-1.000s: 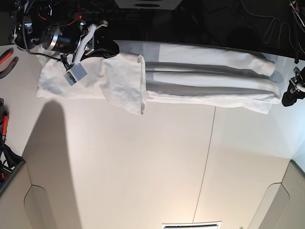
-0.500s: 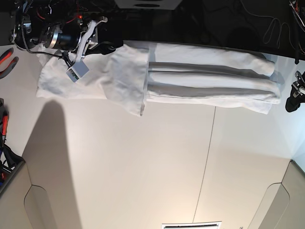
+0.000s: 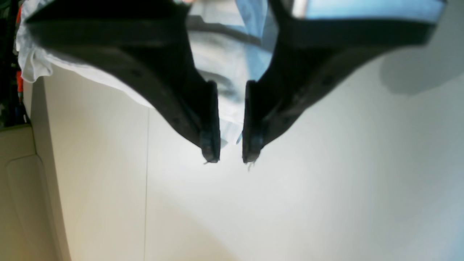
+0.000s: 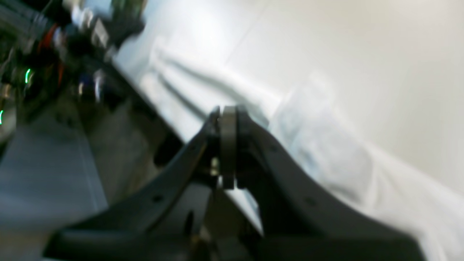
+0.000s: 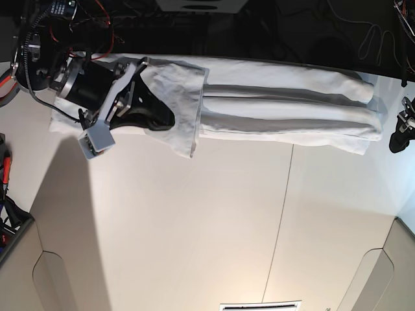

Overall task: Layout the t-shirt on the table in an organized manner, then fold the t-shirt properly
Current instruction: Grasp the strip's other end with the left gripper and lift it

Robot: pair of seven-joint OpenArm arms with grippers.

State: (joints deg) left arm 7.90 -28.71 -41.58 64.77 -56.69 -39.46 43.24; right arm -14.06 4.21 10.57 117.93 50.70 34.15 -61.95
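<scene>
The white shirt (image 5: 285,107) lies in a long folded strip along the far edge of the desk (image 5: 227,227). The right claw (image 4: 227,119) is pressed tight together above the shirt, holding nothing. The left claw (image 3: 231,152) is a little open and empty, near the shirt's end.

A plain white cotton t-shirt (image 5: 279,103) is seen bunched lengthwise along the far edge of the smooth white table (image 5: 214,220) (dark seam visible); the right gripper (image 5: 162,118) is laid over its folded end.
</scene>
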